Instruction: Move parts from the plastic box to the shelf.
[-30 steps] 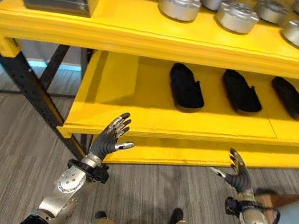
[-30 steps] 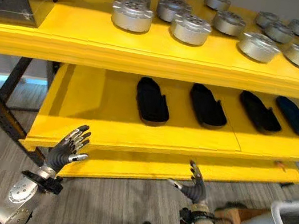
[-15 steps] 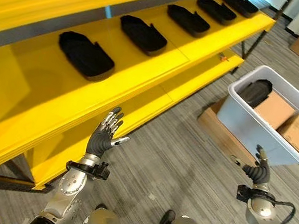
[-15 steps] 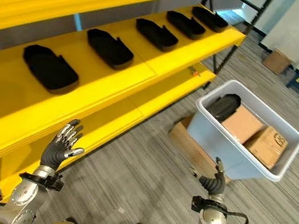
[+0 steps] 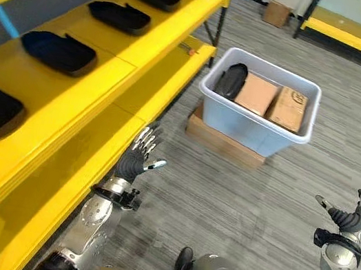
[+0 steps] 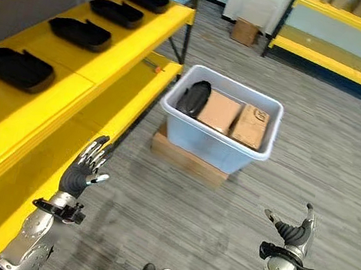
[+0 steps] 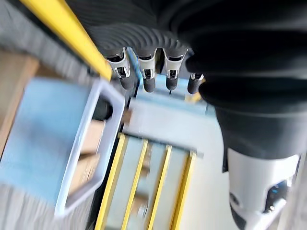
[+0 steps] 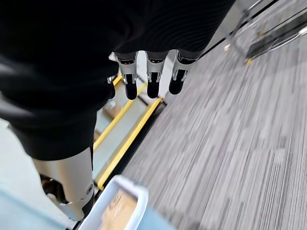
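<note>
While both hands hang empty, plastic box (image 5: 252, 123) holds a black part (image 5: 231, 80)

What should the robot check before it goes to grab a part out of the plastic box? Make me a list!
1. Left hand holds nothing, fingers straight: ok.
2. Right hand holds nothing, fingers relaxed: ok.
3. Pale grey plastic box has no lid on: ok.
4. Black moulded part shows in the box, standing at the end nearest the shelf beside two brown cardboard boxes: ok.
5. Hands close enough to grab: not ok, both are well short of the box.
6. Free spot on the yellow shelf: ok, bare patches lie between the black parts already there.
</note>
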`<state>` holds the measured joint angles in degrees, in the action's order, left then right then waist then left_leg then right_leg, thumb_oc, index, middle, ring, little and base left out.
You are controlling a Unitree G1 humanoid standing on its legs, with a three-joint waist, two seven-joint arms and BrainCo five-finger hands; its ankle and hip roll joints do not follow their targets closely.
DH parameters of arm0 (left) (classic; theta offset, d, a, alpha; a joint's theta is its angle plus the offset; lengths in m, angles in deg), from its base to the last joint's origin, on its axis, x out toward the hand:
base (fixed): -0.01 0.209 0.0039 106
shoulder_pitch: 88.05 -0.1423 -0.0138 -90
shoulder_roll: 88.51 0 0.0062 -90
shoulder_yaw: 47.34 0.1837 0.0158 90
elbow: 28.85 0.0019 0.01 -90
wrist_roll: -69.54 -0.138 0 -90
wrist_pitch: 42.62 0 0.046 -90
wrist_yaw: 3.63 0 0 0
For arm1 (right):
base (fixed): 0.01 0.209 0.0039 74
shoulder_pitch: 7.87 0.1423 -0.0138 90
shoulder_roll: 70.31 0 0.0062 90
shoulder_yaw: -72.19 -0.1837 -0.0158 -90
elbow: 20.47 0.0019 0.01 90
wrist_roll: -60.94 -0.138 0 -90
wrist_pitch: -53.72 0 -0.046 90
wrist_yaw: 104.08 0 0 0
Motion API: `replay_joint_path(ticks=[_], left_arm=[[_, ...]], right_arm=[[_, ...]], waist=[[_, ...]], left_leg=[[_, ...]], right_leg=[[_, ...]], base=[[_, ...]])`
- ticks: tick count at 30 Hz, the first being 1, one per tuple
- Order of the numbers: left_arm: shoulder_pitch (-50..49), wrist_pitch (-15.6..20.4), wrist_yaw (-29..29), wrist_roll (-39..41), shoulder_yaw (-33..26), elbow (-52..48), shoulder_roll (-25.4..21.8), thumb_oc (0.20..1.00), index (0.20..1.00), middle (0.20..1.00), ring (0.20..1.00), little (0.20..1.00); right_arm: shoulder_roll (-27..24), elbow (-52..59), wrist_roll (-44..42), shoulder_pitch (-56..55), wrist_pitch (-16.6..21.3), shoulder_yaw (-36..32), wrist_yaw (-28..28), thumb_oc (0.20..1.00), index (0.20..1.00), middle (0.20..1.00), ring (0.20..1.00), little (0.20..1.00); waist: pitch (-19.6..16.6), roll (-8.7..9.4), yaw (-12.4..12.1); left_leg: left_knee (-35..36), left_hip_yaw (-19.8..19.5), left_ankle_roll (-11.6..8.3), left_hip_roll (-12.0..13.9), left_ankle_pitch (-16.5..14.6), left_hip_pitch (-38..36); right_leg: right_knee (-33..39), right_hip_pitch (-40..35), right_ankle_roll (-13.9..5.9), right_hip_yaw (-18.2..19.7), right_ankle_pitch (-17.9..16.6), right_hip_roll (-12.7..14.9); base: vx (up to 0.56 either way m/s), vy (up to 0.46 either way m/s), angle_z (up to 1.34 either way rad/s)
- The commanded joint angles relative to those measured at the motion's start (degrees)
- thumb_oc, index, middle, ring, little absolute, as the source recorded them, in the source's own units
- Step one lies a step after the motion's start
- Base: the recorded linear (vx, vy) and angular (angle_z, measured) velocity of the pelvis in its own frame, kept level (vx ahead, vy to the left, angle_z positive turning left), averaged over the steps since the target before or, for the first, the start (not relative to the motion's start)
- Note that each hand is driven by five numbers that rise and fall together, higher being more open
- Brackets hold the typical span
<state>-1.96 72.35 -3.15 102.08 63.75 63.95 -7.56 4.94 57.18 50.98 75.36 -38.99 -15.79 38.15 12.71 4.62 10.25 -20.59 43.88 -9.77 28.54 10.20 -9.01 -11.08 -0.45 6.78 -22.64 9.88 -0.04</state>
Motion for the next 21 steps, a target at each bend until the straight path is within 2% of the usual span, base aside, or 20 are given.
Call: replay_joint_path(ticks=[1,3,5,6,7,8,9,10,12,13,14,15,17,21], left_arm=[[-0.74,-1.85,-0.58,0.97,-0.93,-5.22,-0.41,1.000,1.000,1.000,1.000,1.000],[-1.22,-1.85,-0.22,0.56,-1.63,-3.45,-0.84,1.000,1.000,1.000,1.000,1.000],[-1.67,-1.04,0.34,0.03,-2.27,-2.25,-0.91,1.000,1.000,1.000,1.000,1.000],[-2.13,-0.19,1.13,-0.64,-2.74,-1.96,-0.79,1.000,1.000,1.000,1.000,1.000],[-3.87,0.99,1.81,-1.36,-4.60,-2.05,-1.13,1.000,1.000,1.000,1.000,1.000],[-4.33,0.51,0.55,-0.24,-5.24,-2.04,-1.14,1.000,1.000,1.000,1.000,1.000],[-4.63,-0.37,-0.44,0.34,-5.50,-1.57,-1.01,1.000,1.000,1.000,1.000,1.000],[-4.66,-0.78,-0.65,0.18,-5.34,-1.30,-0.81,1.000,1.000,1.000,1.000,1.000],[-4.95,-0.80,-0.66,-0.93,-5.04,-1.03,-0.42,1.000,1.000,1.000,1.000,1.000],[-5.38,-0.26,-0.59,-1.93,-5.08,-1.01,-0.37,1.000,1.000,1.000,1.000,1.000],[-5.68,-0.23,-0.31,-2.59,-5.23,-1.15,-0.11,1.000,1.000,1.000,1.000,1.000],[-6.10,-0.35,-0.38,-2.51,-5.66,-1.50,-0.27,1.000,1.000,1.000,1.000,1.000],[-6.65,-0.71,-1.14,-2.63,-6.69,-1.52,-0.78,1.000,1.000,1.000,1.000,1.000],[-6.42,-1.36,-0.38,-7.09,-6.57,0.46,-1.88,1.000,1.000,1.000,1.000,1.000]], right_arm=[[-2.53,1.49,1.96,2.85,6.50,-2.29,2.17,1.000,1.000,1.000,1.000,1.000],[-2.88,2.20,2.72,3.59,7.21,-1.04,3.27,1.000,1.000,1.000,1.000,1.000],[-3.01,2.64,2.53,3.46,7.91,-0.08,4.98,1.000,1.000,1.000,1.000,1.000],[-2.74,2.47,2.78,3.44,8.78,0.66,5.90,1.000,1.000,1.000,1.000,1.000],[-1.60,2.02,1.16,2.42,10.40,1.74,8.49,1.000,1.000,1.000,1.000,1.000],[-1.23,2.10,0.89,1.99,10.74,1.79,8.83,1.000,1.000,1.000,1.000,1.000],[-0.35,2.87,1.06,1.44,10.73,2.55,8.95,1.000,1.000,1.000,1.000,1.000],[-0.01,3.57,0.76,1.30,10.46,3.05,9.40,1.000,1.000,1.000,1.000,1.000],[0.28,5.07,0.33,0.90,9.32,4.00,11.04,1.000,1.000,1.000,1.000,1.000],[0.21,5.79,-2.16,0.85,7.11,5.20,14.01,1.000,1.000,1.000,1.000,1.000],[0.37,5.96,-3.70,1.04,6.49,6.31,13.90,1.000,1.000,1.000,1.000,1.000],[0.72,5.31,-4.21,1.73,6.87,6.91,14.24,1.000,1.000,1.000,1.000,1.000],[1.63,4.57,-5.08,2.90,8.01,8.26,14.37,1.000,1.000,1.000,1.000,1.000],[3.36,5.41,-8.56,2.81,8.08,9.18,15.33,1.000,1.000,1.000,1.000,1.000]], waist=[[0.13,-0.33,-2.03],[-0.31,-0.70,-2.36],[-0.35,-0.93,-3.05],[-0.19,-1.07,-3.77],[0.51,-1.15,-5.07],[0.61,-1.14,-5.21],[0.61,-1.42,-5.33],[0.81,-1.57,-5.67],[1.23,-2.19,-6.60],[1.68,-2.61,-7.47],[2.04,-2.84,-8.34],[2.27,-3.09,-9.15],[1.86,-3.27,-10.16],[1.04,-3.54,-10.30]], left_leg=[[1.96,1.31,-1.28,-0.27,-5.26,1.10],[2.08,-1.18,-1.02,-2.33,-5.88,0.98],[1.68,-5.33,-0.01,-5.58,-7.59,2.05],[1.53,-9.01,1.23,-8.99,-9.71,3.15],[1.15,-14.93,3.48,-14.72,-12.86,6.46],[2.23,-15.18,3.75,-15.30,-13.00,6.93],[7.31,-15.16,3.88,-16.22,-12.02,7.55],[10.03,-15.00,4.34,-16.37,-9.64,8.73],[13.32,-17.71,3.78,-16.29,-6.82,10.77],[14.93,-20.15,3.30,-15.77,-4.63,12.16],[15.08,-23.07,2.99,-15.46,-3.17,13.40],[15.61,-25.48,3.43,-16.09,-3.82,13.44],[15.68,-25.69,4.17,-16.92,-5.35,12.98],[17.50,-25.03,5.70,-19.32,-6.92,10.71]], right_leg=[[3.01,-1.59,-8.27,-2.21,-3.55,5.30],[1.84,-0.46,-7.85,-1.69,-2.74,4.81],[1.52,0.05,-7.82,-0.52,-2.68,4.42],[1.70,0.22,-7.94,0.79,-3.07,4.07],[3.58,-0.72,-8.95,4.42,-4.45,3.57],[4.25,-1.11,-9.34,5.06,-4.80,3.66],[5.07,-1.82,-10.36,5.57,-5.31,4.28],[5.36,-1.73,-10.18,5.50,-6.27,4.53],[5.25,-2.70,-10.57,6.80,-5.91,4.81],[5.40,-3.66,-10.75,7.80,-5.58,5.07],[5.16,-4.12,-10.69,8.88,-5.25,5.16],[3.94,-4.38,-10.67,9.51,-4.29,5.42],[2.87,-4.43,-10.89,8.75,-3.70,5.88],[0.83,-4.16,-11.08,8.36,-2.43,5.39]], base=[[0.13,-0.146,-0.14],[0.10,-0.073,-0.29],[0.08,-0.020,-0.85],[0.18,0.017,-0.87],[0.20,0.039,-0.79],[0.25,0.121,-1.04],[0.10,0.148,-0.66],[0.12,0.182,-0.27],[0.16,0.191,0.08],[0.22,0.236,-0.24],[0.23,0.255,-0.40],[0.18,0.237,-0.53],[0.16,0.270,-0.85],[0.11,0.185,-0.49]])
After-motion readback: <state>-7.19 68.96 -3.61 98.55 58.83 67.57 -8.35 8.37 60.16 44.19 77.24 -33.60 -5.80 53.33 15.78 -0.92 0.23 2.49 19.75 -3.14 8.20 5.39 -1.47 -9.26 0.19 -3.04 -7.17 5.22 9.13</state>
